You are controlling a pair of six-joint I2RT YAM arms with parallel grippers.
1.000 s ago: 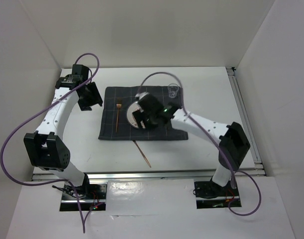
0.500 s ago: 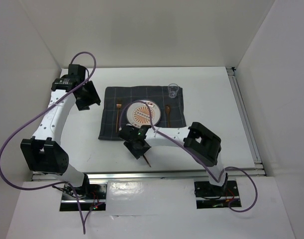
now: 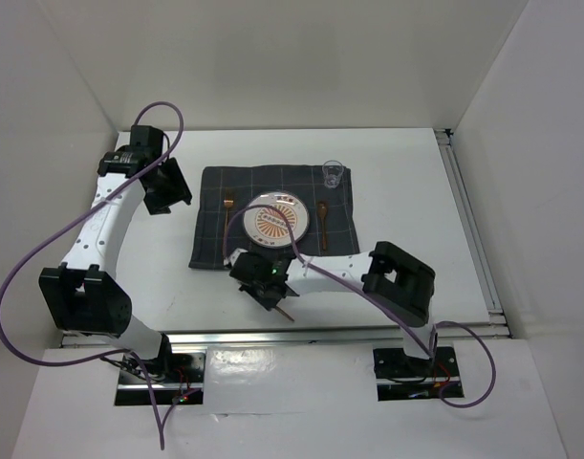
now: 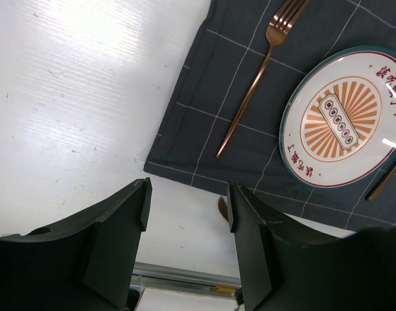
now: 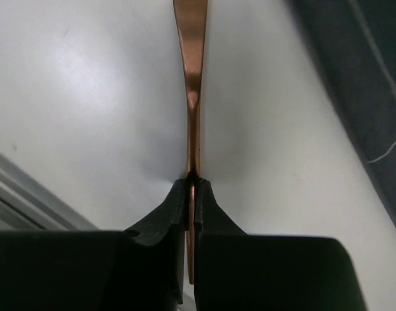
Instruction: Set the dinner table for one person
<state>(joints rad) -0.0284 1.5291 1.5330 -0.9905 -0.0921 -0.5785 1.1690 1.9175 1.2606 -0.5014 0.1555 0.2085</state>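
Top external view: the scene from above
Dinner table (image 3: 406, 191): a white top with metal rails that fills the view and carries everything else
Checked cloth (image 3: 210, 244): dark grey, flat at the table's centre
Plate (image 3: 275, 221): orange sunburst pattern, on the cloth
Fork (image 3: 227, 212): copper, on the cloth at 9 o'clock from the plate
Spoon (image 3: 323, 222): on the cloth at 3 o'clock from the plate, close to its rim
Glass (image 3: 333, 174): clear, upright, at 1 o'clock from the plate on the cloth's far corner
Right gripper (image 3: 272, 295): low over bare table at 6 o'clock from the plate, just off the cloth's near edge
Copper utensil (image 3: 287, 313): its end pokes out at 5 o'clock from that gripper

Left wrist view: looking down past the fingers
Left gripper (image 4: 188, 197): fingers spread wide with nothing between them, above the table (image 4: 74, 97)
Cloth (image 4: 204, 129): at 12 o'clock from the fingers
Fork (image 4: 253, 84): slanted, tines at 1 o'clock
Plate (image 4: 343, 116): at 3 o'clock from the fork

Right wrist view: close on the fingertips
Right gripper (image 5: 192, 188): fingers (image 5: 165, 214) pressed together, pinching the thin copper shaft
Copper utensil (image 5: 193, 78): runs to 12 o'clock, widening into a flat strip, held in the fingers
Cloth (image 5: 372, 78): its edge at 2 o'clock, apart from the utensil
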